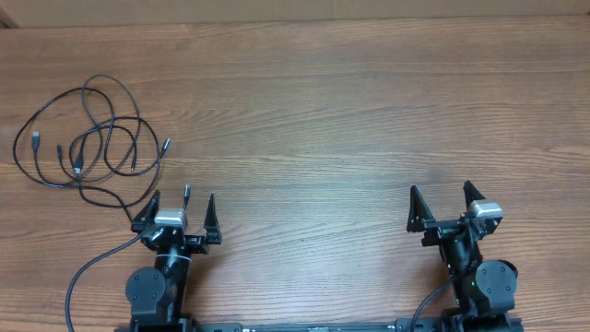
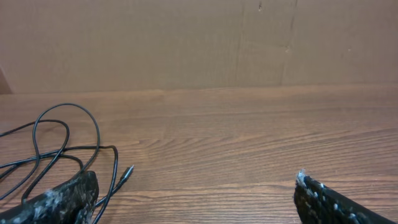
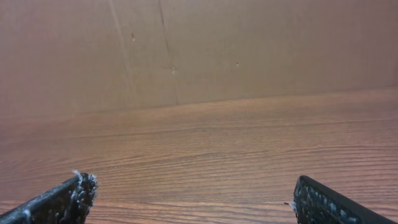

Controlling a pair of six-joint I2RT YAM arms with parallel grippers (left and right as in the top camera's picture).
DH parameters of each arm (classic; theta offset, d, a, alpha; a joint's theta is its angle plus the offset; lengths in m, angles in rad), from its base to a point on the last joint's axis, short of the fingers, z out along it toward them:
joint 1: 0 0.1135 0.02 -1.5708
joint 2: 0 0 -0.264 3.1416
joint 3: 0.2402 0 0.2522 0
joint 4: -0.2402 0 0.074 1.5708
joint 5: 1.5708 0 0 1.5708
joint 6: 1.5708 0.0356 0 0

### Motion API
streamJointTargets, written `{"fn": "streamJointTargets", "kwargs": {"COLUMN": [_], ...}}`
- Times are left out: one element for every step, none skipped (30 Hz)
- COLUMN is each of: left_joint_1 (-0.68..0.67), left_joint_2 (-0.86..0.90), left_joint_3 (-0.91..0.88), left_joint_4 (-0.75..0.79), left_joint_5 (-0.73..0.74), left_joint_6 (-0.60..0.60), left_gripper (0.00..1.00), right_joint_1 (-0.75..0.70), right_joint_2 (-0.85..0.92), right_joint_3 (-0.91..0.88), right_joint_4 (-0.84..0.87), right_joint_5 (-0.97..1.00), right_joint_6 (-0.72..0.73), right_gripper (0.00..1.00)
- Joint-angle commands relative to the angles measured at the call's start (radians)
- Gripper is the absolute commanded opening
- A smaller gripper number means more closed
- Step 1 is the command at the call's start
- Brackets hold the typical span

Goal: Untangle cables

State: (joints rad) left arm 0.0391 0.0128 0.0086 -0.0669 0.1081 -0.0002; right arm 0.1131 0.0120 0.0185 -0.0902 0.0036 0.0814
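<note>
The cables (image 1: 92, 138) are thin black cords lying in loose overlapping loops on the wooden table at the left, with small plug ends, one silvery (image 1: 35, 140). In the left wrist view the loops (image 2: 56, 143) lie at the left, one plug end (image 2: 127, 172) just ahead of the left finger. My left gripper (image 1: 182, 201) is open and empty, just below and right of the cables. My right gripper (image 1: 443, 196) is open and empty at the right, far from them; no cable shows between its fingers (image 3: 193, 190).
A thicker black arm wire (image 1: 92, 267) runs from the left arm base toward the front edge. A brown cardboard wall (image 2: 199, 43) stands along the table's far side.
</note>
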Motion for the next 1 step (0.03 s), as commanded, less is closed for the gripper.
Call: {"fn": "streamJointTargets", "kwargs": {"left_joint_1": [-0.006], "left_joint_2": [-0.009], "left_joint_3": [-0.004], "left_joint_4": [-0.003], "left_joint_5": [-0.011], "left_joint_6": [0.0], "left_gripper": [0.99], "right_joint_1": [0.005], "right_joint_2": [-0.009], "right_joint_3": [-0.011], "right_joint_4": [0.006], "right_joint_5": [-0.006], "right_joint_6": [-0.004], "right_gripper": [1.0]}}
